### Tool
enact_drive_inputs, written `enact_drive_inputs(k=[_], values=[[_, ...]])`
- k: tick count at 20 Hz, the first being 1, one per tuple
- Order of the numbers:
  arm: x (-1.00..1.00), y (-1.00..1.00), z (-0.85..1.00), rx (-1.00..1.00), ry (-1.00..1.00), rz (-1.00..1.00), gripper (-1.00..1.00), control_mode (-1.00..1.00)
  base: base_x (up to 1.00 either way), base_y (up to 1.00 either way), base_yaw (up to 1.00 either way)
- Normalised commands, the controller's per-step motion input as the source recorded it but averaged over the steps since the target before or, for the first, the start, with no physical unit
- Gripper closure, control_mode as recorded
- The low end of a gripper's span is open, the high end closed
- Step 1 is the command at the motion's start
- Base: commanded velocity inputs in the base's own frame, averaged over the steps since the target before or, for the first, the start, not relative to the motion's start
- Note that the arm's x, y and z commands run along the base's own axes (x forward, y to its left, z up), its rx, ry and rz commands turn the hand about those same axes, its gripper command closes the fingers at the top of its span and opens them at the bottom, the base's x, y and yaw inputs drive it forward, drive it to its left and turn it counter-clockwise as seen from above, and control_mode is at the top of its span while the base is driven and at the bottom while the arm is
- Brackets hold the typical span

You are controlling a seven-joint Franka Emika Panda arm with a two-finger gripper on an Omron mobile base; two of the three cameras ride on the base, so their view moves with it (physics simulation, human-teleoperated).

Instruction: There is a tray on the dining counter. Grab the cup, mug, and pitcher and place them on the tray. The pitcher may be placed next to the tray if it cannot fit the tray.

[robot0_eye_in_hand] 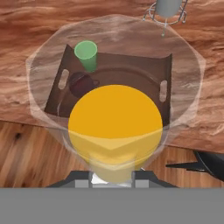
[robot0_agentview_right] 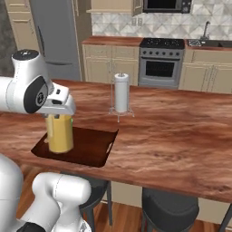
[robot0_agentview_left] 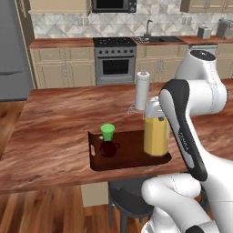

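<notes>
The tall clear pitcher [robot0_agentview_left: 156, 135] of orange-yellow liquid stands upright over the right half of the dark brown tray [robot0_agentview_left: 129, 149] on the dining counter [robot0_agentview_left: 54, 132]. My gripper [robot0_agentview_left: 154, 108] is shut on its top from above. I cannot tell whether its base touches the tray. The green cup [robot0_agentview_left: 108, 132] and the dark maroon mug [robot0_agentview_left: 108, 149] stand on the tray's left half, cup behind mug. In the hand view the pitcher [robot0_eye_in_hand: 115, 127] rises straight toward the gripper [robot0_eye_in_hand: 112, 178], with cup [robot0_eye_in_hand: 86, 54], mug [robot0_eye_in_hand: 81, 84] and tray [robot0_eye_in_hand: 127, 65] below. The right base view shows the gripper [robot0_agentview_right: 59, 113], pitcher [robot0_agentview_right: 60, 133] and tray [robot0_agentview_right: 90, 147].
A paper towel holder [robot0_agentview_left: 142, 91] stands on the counter just behind the tray, also in the right base view as the paper towel holder [robot0_agentview_right: 121, 93]. Dark stools [robot0_agentview_left: 127, 198] sit under the counter's near edge. Bare wood counter [robot0_agentview_right: 172, 131] stretches to the tray's right.
</notes>
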Motion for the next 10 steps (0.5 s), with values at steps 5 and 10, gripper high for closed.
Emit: enact_drive_inputs(k=[5, 10], values=[[0.00, 0.00, 0.00, 0.00, 0.00, 0.00, 1.00, 1.00, 0.44, -0.05, -0.10], [0.00, 0.00, 0.00, 0.00, 0.00, 0.00, 1.00, 1.00, 0.44, 0.00, -0.15]])
